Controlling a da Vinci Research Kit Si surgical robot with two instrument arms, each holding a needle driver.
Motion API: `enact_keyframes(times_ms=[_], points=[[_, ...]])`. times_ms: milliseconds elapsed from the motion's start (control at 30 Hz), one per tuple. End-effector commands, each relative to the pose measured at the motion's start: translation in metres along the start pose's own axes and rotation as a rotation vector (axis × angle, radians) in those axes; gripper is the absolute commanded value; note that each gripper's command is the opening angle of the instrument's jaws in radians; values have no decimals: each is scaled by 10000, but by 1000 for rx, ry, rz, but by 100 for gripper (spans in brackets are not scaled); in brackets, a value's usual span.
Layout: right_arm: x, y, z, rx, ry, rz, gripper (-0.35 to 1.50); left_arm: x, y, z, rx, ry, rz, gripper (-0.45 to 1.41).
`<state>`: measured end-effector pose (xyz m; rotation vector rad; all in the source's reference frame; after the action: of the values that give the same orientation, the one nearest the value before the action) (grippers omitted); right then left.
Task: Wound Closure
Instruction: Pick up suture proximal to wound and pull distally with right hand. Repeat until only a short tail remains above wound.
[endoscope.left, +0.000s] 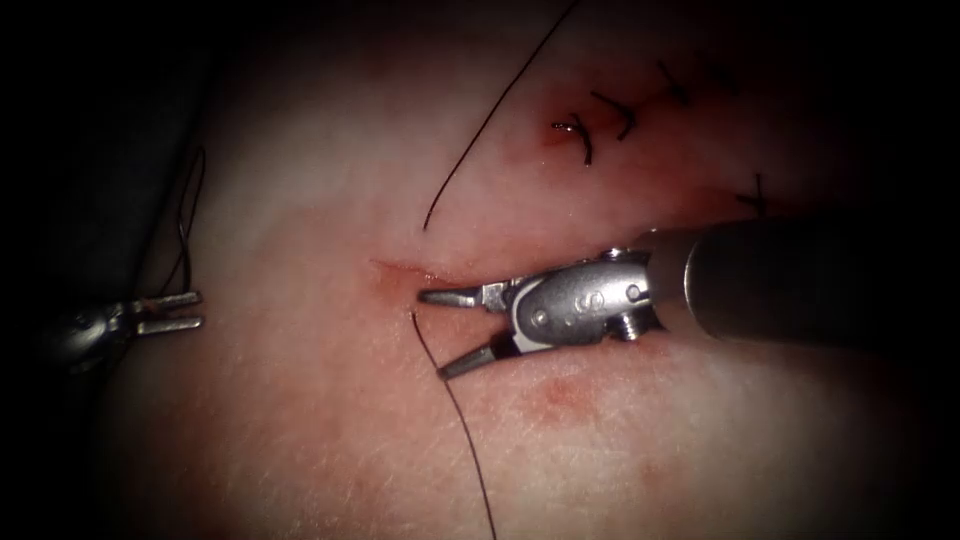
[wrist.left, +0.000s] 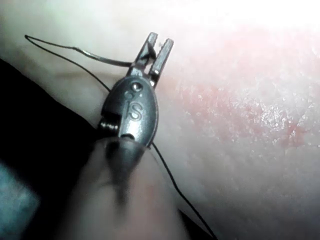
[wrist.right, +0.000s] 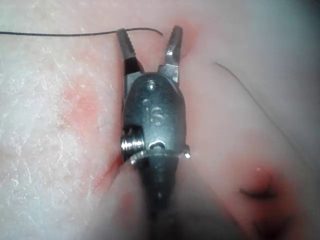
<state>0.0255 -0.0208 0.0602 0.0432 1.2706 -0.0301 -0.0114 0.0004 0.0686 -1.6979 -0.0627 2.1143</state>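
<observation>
The tissue (endoscope.left: 330, 420) has a short red cut (endoscope.left: 400, 268) near the middle. My right tool (endoscope.left: 438, 335) lies just right of the cut's end with its jaws wide open and nothing in them. The free end of a dark thread (endoscope.left: 465, 440) lies between the open jaw tips (wrist.right: 149, 32), with the thread (wrist.right: 75, 34) running away across the tissue. Far to the left of the cut, my left tool (endoscope.left: 198, 310) reaches in over the tissue's edge. In the left wrist view its jaws (wrist.left: 160, 40) are shut on the thin curved needle (wrist.left: 100, 56) near their base. The needle is out of the tissue.
Several dark finished stitches (endoscope.left: 585, 135) sit at the upper right, with red fluid around the nearest one. A second thread strand (endoscope.left: 490, 115) runs down from the top and ends above the cut. Thread (endoscope.left: 185, 215) loops up from the left tool. A reddish patch (endoscope.left: 560, 395) lies below the right tool.
</observation>
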Motion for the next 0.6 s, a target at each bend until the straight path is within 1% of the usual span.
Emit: enact_keyframes(times_ms=[33, 200, 333, 433, 600], points=[[-5, -1, 9, 2, 2, 0, 131, -7, 2, 6, -1, 1, -1, -45], [-4, 4, 2, 5, 3, -6, 130, -8, 3, 5, -1, 1, 0, -45], [-5, 0, 3, 7, 1, -10, 126, -8, 3, 5, -1, 1, 0, -45], [-7, -8, 12, 14, -11, -21, 126, -8, 3, 5, -1, 1, 0, -45], [-14, -10, 25, 10, -26, -29, 123, -8, 3, 5, -1, 1, 0, -45]])
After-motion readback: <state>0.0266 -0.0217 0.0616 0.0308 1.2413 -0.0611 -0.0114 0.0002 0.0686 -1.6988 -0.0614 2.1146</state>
